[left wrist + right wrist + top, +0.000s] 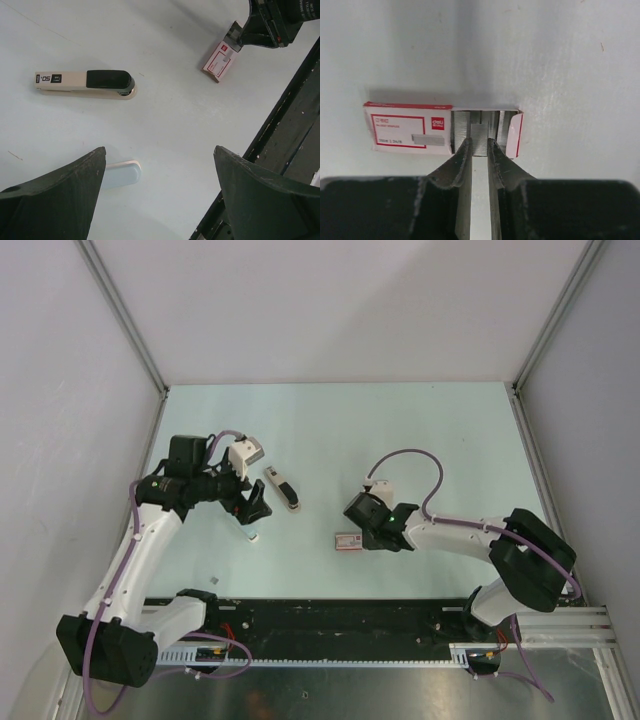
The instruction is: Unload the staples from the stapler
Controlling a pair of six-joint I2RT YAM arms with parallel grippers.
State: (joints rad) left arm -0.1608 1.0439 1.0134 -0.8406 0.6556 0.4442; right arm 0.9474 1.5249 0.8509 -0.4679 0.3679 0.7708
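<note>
R fingers [462, 160] pinch silvery-grey staple strip [480, 131] at open end of flat red-white box [407, 131]; L fingers [65, 195] spread, empty; risk: strip snags box lip, crumbles.

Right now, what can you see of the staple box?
The box is a flat cardboard rectangle, white with red borders and print, lying on the table. One end is open, showing grey staple strips inside. The right hand pinches one strip at the opening.
</note>
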